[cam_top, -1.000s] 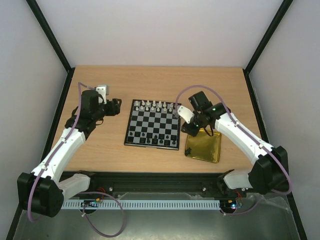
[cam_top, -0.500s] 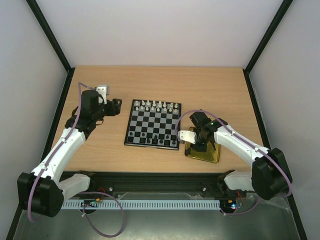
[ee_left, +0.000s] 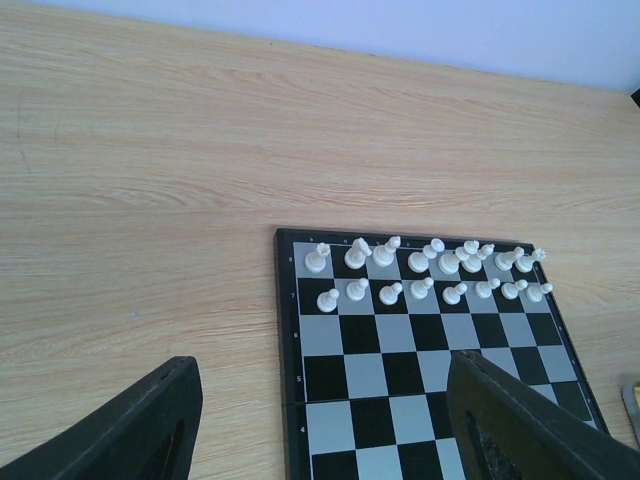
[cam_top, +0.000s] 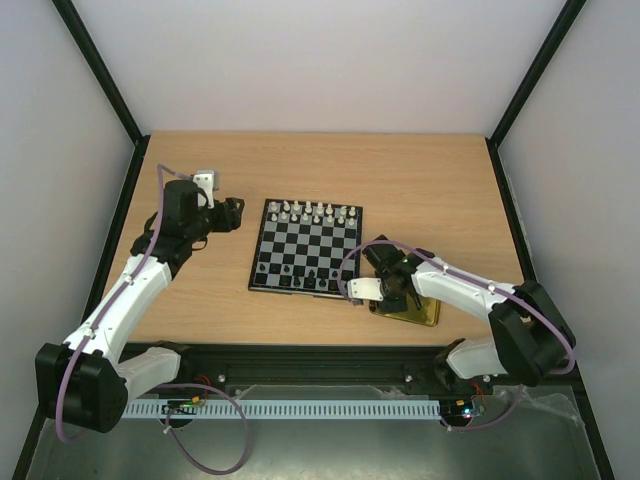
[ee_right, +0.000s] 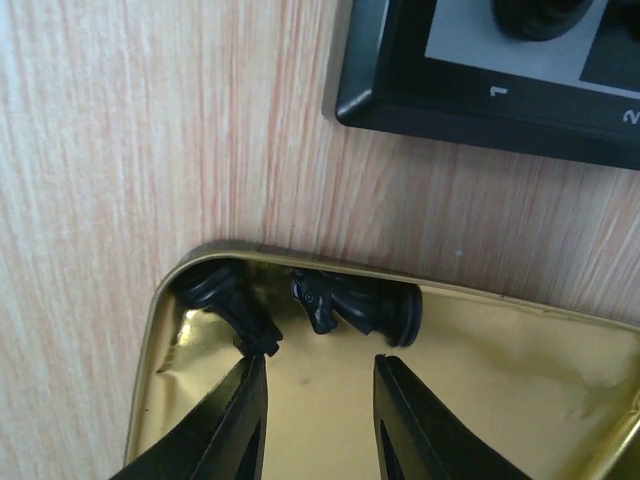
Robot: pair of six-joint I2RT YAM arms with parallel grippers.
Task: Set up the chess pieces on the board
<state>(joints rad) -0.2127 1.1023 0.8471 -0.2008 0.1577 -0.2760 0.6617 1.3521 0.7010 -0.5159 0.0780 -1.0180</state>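
Your right hand (ee_right: 318, 375) hangs over the near-left corner of the gold tray (ee_right: 500, 390), its fingers a little apart with nothing between them. A black knight (ee_right: 350, 300) and a second black piece (ee_right: 222, 290) lie on their sides in that corner. The second is at the left fingertip; you cannot tell its kind or whether they touch. The tray sits on the worktop (cam_top: 430, 180), just beside the near-right corner of the board (cam_top: 307, 250). White pieces (ee_left: 430, 270) fill the two far rows. A few black pieces (cam_top: 290, 270) stand on the near rows, too small to name. Your left hand (ee_left: 325, 365) hovers left of the board, wide open and empty. From above, the right arm hides the tray's left part.
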